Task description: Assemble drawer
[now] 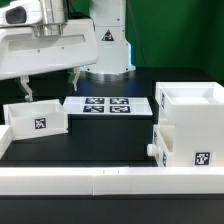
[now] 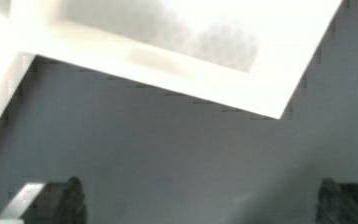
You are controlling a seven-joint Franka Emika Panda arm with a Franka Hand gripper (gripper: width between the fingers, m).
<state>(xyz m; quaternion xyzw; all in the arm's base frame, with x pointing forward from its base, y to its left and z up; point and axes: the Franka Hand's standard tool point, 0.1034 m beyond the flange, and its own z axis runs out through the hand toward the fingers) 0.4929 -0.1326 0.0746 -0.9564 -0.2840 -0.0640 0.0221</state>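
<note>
A loose white drawer tray (image 1: 36,118) with a square tag on its front stands on the black table at the exterior view's left. The tall white housing (image 1: 192,112) stands at the exterior view's right. A second tray (image 1: 168,143) with a small knob sits in the housing's lower part. My gripper (image 1: 51,86) hovers near the loose tray, open and empty. In the wrist view the gripper (image 2: 197,206) shows two dark fingertips (image 2: 51,200) wide apart over bare table. The white tray (image 2: 158,50) lies ahead of them, not between them.
The marker board (image 1: 108,104) lies flat at the table's middle back. A low white border rail (image 1: 100,181) runs along the near edge and up the exterior view's left side. The arm's white base (image 1: 108,45) stands behind.
</note>
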